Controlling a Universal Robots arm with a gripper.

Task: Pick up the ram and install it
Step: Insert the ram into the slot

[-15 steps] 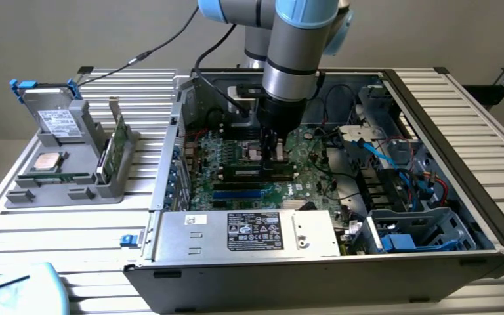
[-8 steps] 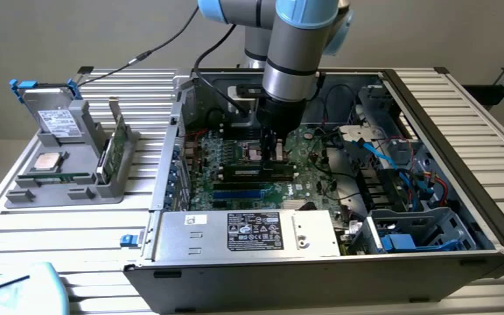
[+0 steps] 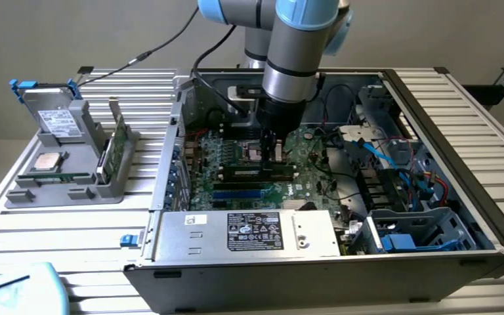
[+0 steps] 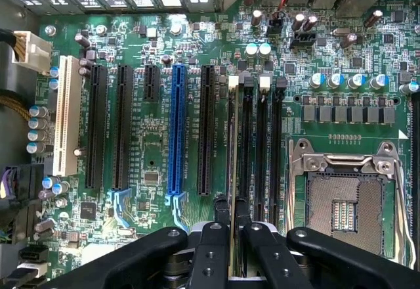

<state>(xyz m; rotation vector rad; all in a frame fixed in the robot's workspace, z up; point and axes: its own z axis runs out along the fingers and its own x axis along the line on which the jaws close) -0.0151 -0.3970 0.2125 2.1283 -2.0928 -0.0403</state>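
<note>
Clearly the pick-up is done: the gripper pinches the ram edge-on, lined up along one of the memory slots on the motherboard, beside the empty processor socket. Whether it is fully seated I cannot tell, since the stick hides its own lower edge and the slot beneath; the grip is not yet let go

The open computer case sits on the table, a parts holder at the exterior view's left. Inside it, the end effector clasps the ram edge-on at the memory slots, between the expansion slots and the CPU socket.
</note>
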